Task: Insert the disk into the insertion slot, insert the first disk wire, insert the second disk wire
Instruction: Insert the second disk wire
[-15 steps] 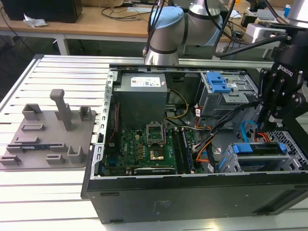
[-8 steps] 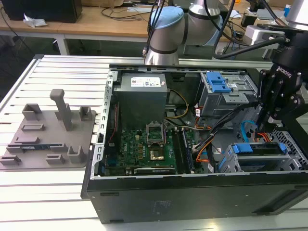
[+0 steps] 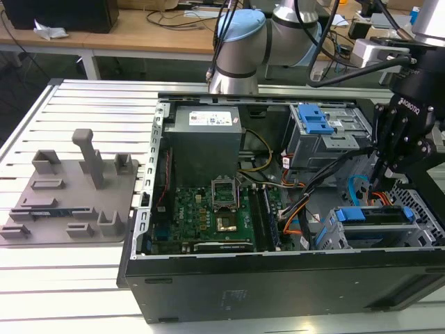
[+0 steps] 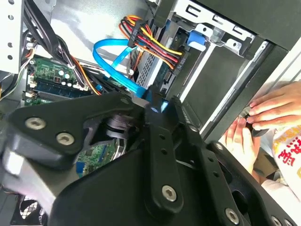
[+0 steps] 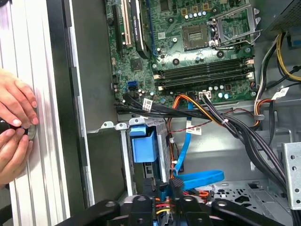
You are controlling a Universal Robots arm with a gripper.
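One arm at work, and its gripper [image 3: 384, 182] is down inside the open computer case [image 3: 278, 278] on the exterior view's right, just above the disk [image 3: 372, 214], whose blue carrier already sits in the insertion slot [image 3: 327, 236], the low grey cage by the near wall; the jaws look pinched on the blue flat cable [image 4: 115, 66] by its connector [image 4: 153, 101] — a wire end, I judge, being brought to the disk's back edge; a multicoloured power plug [image 4: 155, 44] is at that edge in the second wrist view. Doing this well means keeping the connector square to its socket and pressing straight, no twisting; the cable loop must stay slack. Beside the case, hands [image 5: 14, 127] rest on the slatted table [image 3: 69, 264] — well apart from the gripper.
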